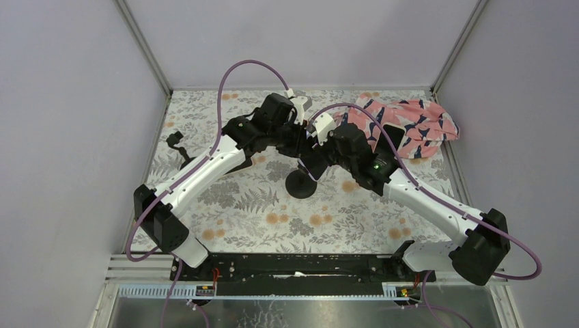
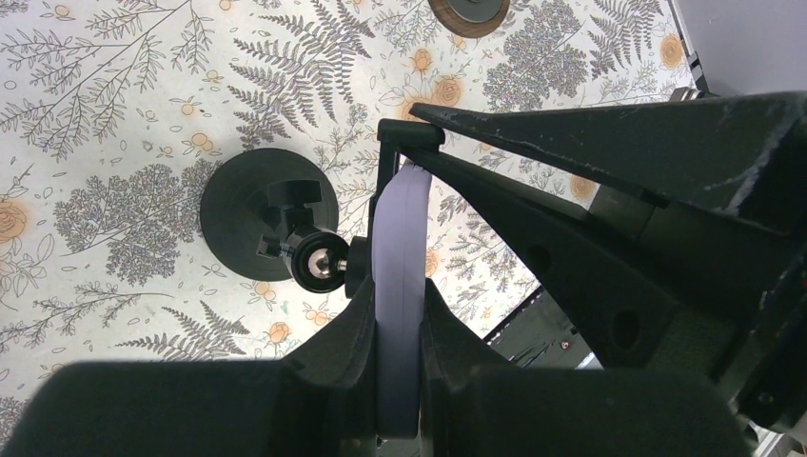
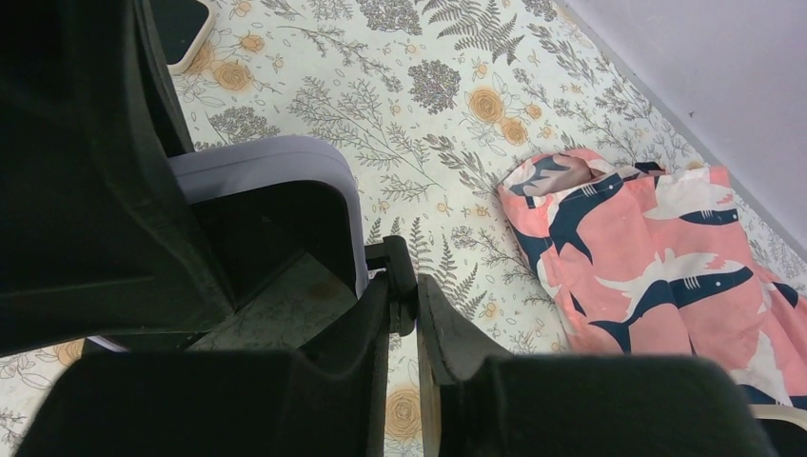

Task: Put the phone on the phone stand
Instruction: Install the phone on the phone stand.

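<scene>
The left arm (image 1: 205,167) and right arm (image 1: 430,205) are stretched from the near edge of the table (image 1: 239,219) toward its middle, so that the grippers meet. The left gripper (image 2: 400,305) is clamped on the edge of the phone (image 2: 400,238). The right gripper (image 3: 404,305) is drawn nearly closed on a bracket of the phone stand (image 2: 228,228).

Fern-printed table (image 1: 239,225) carrying more than 3 things
The phone stand (image 1: 301,184) is standing on its round black base near the middle, a pink shark-print cloth (image 1: 416,126) is lying crumpled in the far right corner, and a small black object (image 1: 176,142) is sitting by the left edge.
</scene>
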### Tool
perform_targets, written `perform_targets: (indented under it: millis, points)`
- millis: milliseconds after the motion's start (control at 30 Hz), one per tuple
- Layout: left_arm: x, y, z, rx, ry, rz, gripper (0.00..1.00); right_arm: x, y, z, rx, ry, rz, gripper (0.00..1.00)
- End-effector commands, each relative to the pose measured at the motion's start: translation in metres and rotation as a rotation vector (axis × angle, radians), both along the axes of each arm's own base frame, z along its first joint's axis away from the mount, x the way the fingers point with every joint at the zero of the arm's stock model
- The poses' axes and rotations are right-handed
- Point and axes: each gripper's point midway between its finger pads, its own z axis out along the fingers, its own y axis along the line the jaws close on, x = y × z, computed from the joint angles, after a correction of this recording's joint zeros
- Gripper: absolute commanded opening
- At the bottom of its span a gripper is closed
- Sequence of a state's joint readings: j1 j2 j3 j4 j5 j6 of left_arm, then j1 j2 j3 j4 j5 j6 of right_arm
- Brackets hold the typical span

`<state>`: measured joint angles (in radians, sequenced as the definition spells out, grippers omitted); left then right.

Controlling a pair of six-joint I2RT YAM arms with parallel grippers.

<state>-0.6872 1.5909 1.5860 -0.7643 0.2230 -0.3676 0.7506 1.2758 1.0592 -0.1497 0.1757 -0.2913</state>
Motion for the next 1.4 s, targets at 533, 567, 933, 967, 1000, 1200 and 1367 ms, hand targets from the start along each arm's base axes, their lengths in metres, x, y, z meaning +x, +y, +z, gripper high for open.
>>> perform_targets:
  millis: [533, 567, 933, 967, 1000, 1200, 1367]
  points:
    - [-0.02, 0.109, -0.101, 0.542, 0.248, 0.174, 0.0, -0.012, -0.023, 0.044, 0.038, -0.023, -0.003, 0.0]
    - [-0.02, 0.109, -0.1, 0.54, 0.247, 0.174, 0.0, -0.011, -0.024, 0.043, 0.036, -0.022, -0.005, 0.0]
    - [-0.013, 0.098, -0.094, 0.488, 0.257, 0.166, 0.0, -0.012, -0.014, 0.046, 0.016, -0.019, 0.012, 0.0]
    - [-0.013, 0.099, -0.095, 0.489, 0.26, 0.169, 0.0, -0.013, -0.014, 0.046, 0.01, -0.024, 0.013, 0.0]
    - [-0.012, 0.098, -0.095, 0.487, 0.263, 0.172, 0.0, -0.013, -0.014, 0.046, 0.0, -0.029, 0.008, 0.0]
    - [-0.009, 0.093, -0.092, 0.458, 0.275, 0.19, 0.0, -0.01, -0.003, 0.043, -0.036, -0.081, -0.016, 0.0]
    - [-0.011, 0.087, -0.089, 0.397, 0.299, 0.195, 0.0, -0.006, 0.0, 0.041, -0.033, -0.128, -0.062, 0.0]
